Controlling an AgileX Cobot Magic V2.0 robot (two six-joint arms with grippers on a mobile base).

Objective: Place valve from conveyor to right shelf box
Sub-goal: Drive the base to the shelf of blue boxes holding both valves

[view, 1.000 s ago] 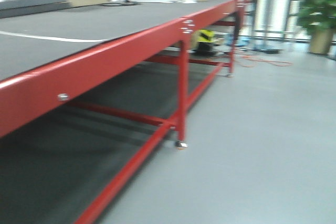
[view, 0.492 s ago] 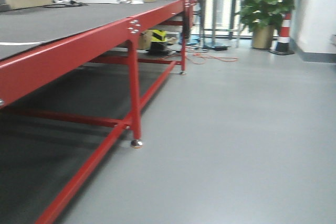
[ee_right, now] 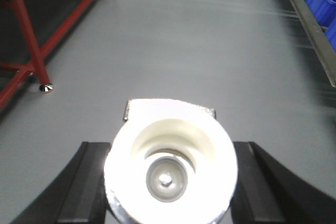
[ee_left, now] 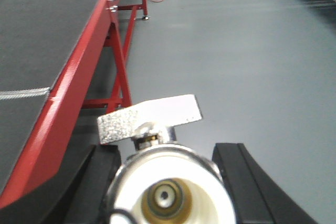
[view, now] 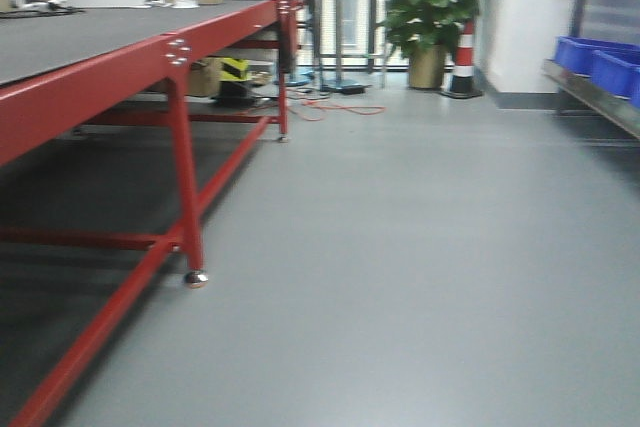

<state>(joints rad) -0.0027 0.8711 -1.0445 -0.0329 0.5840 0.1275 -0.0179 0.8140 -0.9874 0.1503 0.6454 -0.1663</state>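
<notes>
Both arms carry a load.
Left tool clamps lever-handled valve beside red table; right tool clamps second valve above grey floor.

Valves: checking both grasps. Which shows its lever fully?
The valve in the left gripper: its silver lever juts clear above the body; the valve in the right gripper mostly hides its own.

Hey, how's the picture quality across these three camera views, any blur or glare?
Front view: soft with motion blur, the conveyor legs and blue boxes smeared. Left wrist view: the valve is near, out of focus, its handle glaring white. Right wrist view: the second valve is overexposed, floor streaked.
</notes>
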